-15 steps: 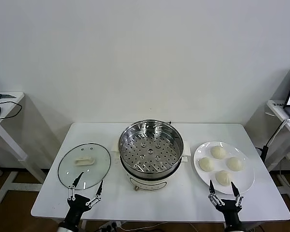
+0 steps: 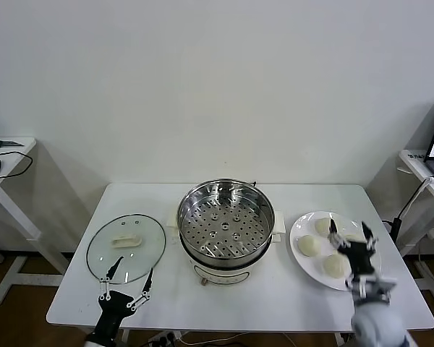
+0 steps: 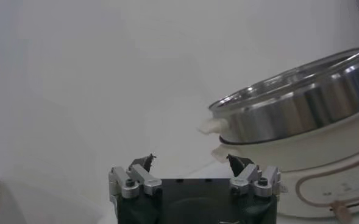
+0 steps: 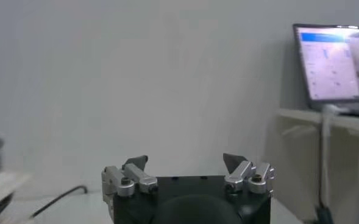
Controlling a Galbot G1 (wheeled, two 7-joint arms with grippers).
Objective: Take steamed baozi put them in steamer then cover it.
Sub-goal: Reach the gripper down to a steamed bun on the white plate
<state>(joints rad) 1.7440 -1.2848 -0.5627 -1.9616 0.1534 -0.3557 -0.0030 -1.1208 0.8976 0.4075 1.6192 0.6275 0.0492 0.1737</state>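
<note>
With my right hand [image 2: 349, 238] spread empty over the plate [image 2: 369, 278], I'd lower squarely around one baozi [image 2: 335, 265], probably the nearest, and close gently.

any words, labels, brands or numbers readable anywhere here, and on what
None can be read.
Laptop screen on the side desk: shows blue and white window content, too blurred to read.
Steamer base: faint markings low on the cream-white front, too blurred to read.
Glass lid, plate, baozi: no text visible.
</note>
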